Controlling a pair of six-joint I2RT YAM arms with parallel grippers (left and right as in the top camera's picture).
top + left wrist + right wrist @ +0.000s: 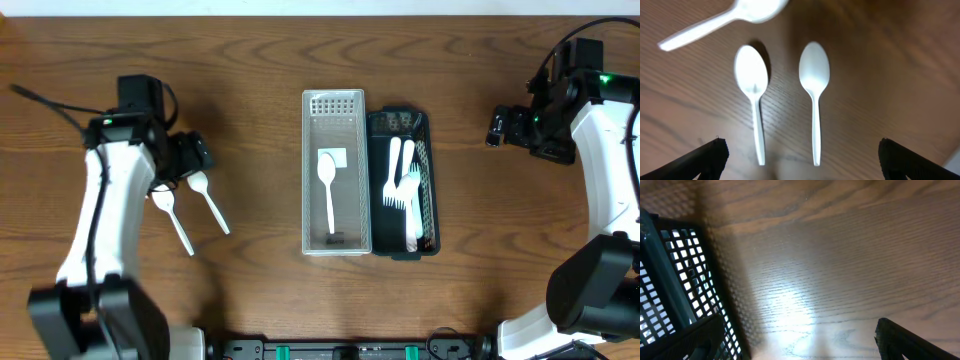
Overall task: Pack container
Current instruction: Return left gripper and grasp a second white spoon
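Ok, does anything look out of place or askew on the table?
Nothing looks spilled or damaged. Three spoons lie loose on the table by the left gripper: two side by side, and a third spoon, blurred, at an angle to them.

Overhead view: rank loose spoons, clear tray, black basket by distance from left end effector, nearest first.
1. Loose spoons: far left, just beside it.
2. Clear tray: centre.
3. Black basket: against the tray's right side.

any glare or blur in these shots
Right wrist: bright glare patch on the table, dimmer beside the basket. Left wrist: top spoon is blurred, the two lower spoons are sharp. Overhead: even light, no glare.
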